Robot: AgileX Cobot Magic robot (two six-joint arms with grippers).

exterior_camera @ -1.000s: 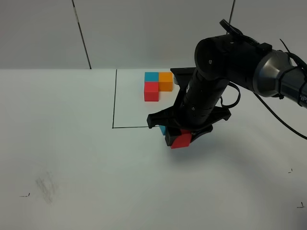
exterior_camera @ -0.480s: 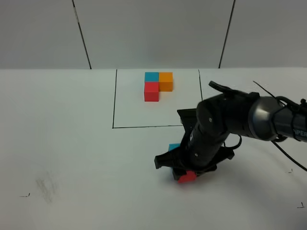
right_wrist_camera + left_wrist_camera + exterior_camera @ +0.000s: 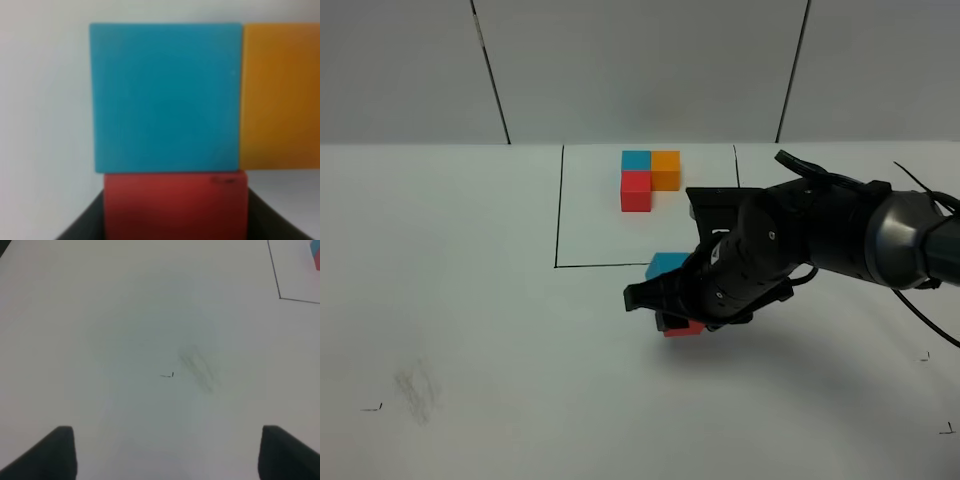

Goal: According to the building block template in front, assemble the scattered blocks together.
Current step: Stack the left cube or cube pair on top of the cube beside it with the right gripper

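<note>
Gripping the red block (image 3: 684, 327) w/ jaws closed on its sides, the right claw (image 3: 682, 322) sits low over the white table (image 3: 470, 300), just in front of the black-outlined square (image 3: 559, 215). In the right wrist view the red block (image 3: 175, 205) sits between the dark fingers (image 3: 82, 222), its far edge touching the blue block (image 3: 165, 97); the orange block (image 3: 280, 97) sits flush beside the blue one, on the side away from the bare table. From the high cam only the blue block (image 3: 668, 265) shows behind the arm, at the square's front line; orange one hidden there by the arm.

Left claw (image 3: 167, 452) is wide open, holding nothing, over bare table near a grey smudge (image 3: 197, 367) and a small black mark (image 3: 168, 375).

Further back, inside the square, the template (image 3: 648, 178) sits well apart from the claw: blue cube (image 3: 636, 160) and orange cube (image 3: 666, 168) side by side at the back, red cube (image 3: 636, 191) in front of the blue, forming a neat L.
</note>
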